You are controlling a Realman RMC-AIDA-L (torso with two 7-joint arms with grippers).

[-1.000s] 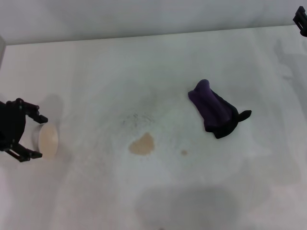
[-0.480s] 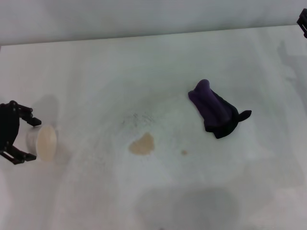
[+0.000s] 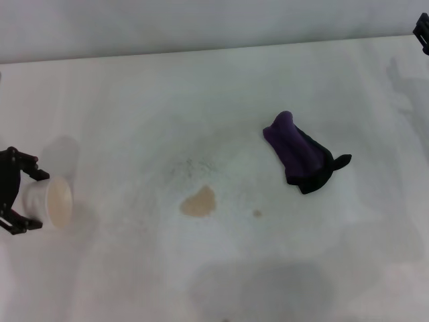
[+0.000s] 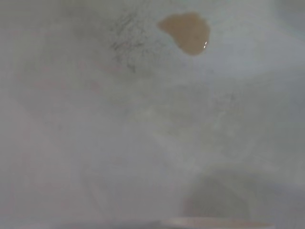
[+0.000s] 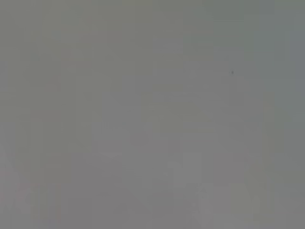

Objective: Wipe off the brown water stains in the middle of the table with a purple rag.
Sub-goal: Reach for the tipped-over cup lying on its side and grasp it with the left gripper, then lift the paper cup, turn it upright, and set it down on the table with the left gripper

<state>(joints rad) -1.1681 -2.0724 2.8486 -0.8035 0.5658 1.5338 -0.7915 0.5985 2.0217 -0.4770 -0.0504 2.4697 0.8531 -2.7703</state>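
**Brown stains untouched, rag not yet picked up**

Purple cloth and tan blotch lie well apart, so by my reading the wiping has not begun. The rag (image 3: 303, 155) sits on the counter (image 3: 214, 87) right of centre, free of any gripper. It is a soft, lumpy, elongated bundle, dark purple along most of its length, with a blackish end toward the near right. It looks limp and easy to pinch, though likely to unfold once lifted.

The stains (image 3: 198, 202) are near the counter's middle: one irregular light-brown blotch, plus a tiny brown dot (image 3: 257, 213) just to its right. The left wrist view shows the blotch (image 4: 187, 31) with a small glint, which suggests it is wet. A faint grey speckled smudge (image 3: 193, 165) lies just beyond the blotch and is not part of the job.

The left gripper (image 3: 27, 200) is at the left edge of the head view, its fingers open around a white cup (image 3: 47, 201) lying on its side, mouth toward the stains. The right gripper (image 3: 422, 32) shows only as a dark sliver at the far right corner; I cannot tell how it is set. Its wrist view shows nothing but plain grey.

Everything is left: grasp the rag, bring it to the blotch, rub until both marks are gone.
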